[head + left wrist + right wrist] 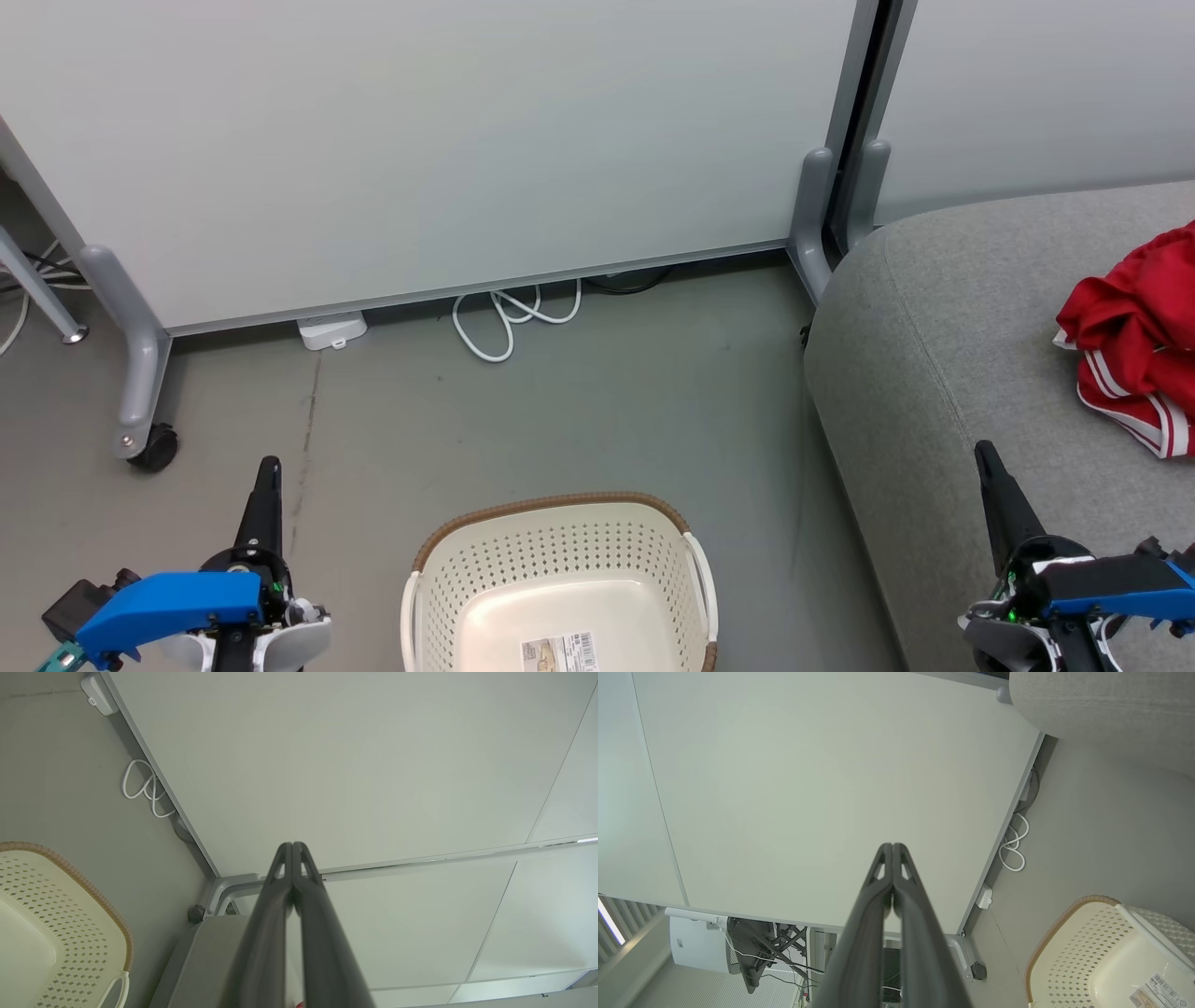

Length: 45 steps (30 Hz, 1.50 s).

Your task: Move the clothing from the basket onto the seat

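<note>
The clothing [1134,336], a red bundle with white stripes, lies on the seat [943,336], toward its right side. The grey seat has its rounded corner close to the foot of a pale partition panel [420,140]. The basket [560,555] stands on the grey floor [579,411] just beside the seat, at its left, and the label sticker [558,651] on its base is plainly visible. Behind the basket a white cable [504,322] lies looped on the floor under the panel. The left end effector [269,467] hovers over the floor left of the basket, with its fingers pressed together and gripping nothing. The right end effector [990,467] hovers over the seat, apart from the clothing, also closed and holding nothing.
</note>
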### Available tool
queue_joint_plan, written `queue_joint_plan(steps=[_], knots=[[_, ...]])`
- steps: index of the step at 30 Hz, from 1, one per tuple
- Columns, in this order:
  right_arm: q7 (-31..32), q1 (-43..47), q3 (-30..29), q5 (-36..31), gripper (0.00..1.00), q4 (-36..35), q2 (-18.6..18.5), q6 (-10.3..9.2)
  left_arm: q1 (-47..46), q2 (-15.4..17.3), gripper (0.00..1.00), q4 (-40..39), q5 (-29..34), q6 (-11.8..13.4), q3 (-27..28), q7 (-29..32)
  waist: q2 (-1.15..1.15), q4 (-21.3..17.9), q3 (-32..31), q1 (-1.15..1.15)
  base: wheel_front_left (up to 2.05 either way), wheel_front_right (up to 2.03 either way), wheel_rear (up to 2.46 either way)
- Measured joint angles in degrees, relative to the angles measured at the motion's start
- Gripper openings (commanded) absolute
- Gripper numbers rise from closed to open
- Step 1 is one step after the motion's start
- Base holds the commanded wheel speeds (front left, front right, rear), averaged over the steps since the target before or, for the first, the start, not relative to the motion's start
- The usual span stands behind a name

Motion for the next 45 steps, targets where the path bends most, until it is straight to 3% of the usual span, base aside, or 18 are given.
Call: queue_joint_plan(steps=[25,45], knots=[[1.7,-0.7,-0.7,9.8,0.0,-0.3,0.0,0.0,-1.3,-0.2,0.0,-1.2,-9.1,0.0,1.6,2.5,0.0,-1.1,0.3,0.0,0.0,0.0,0.0],[1.7,-0.8,-0.7,9.9,0.0,-0.3,0.0,0.0,-1.3,-0.2,0.0,-1.2,-9.1,0.0,1.6,2.5,0.0,-1.1,0.3,0.0,0.0,0.0,0.0]])
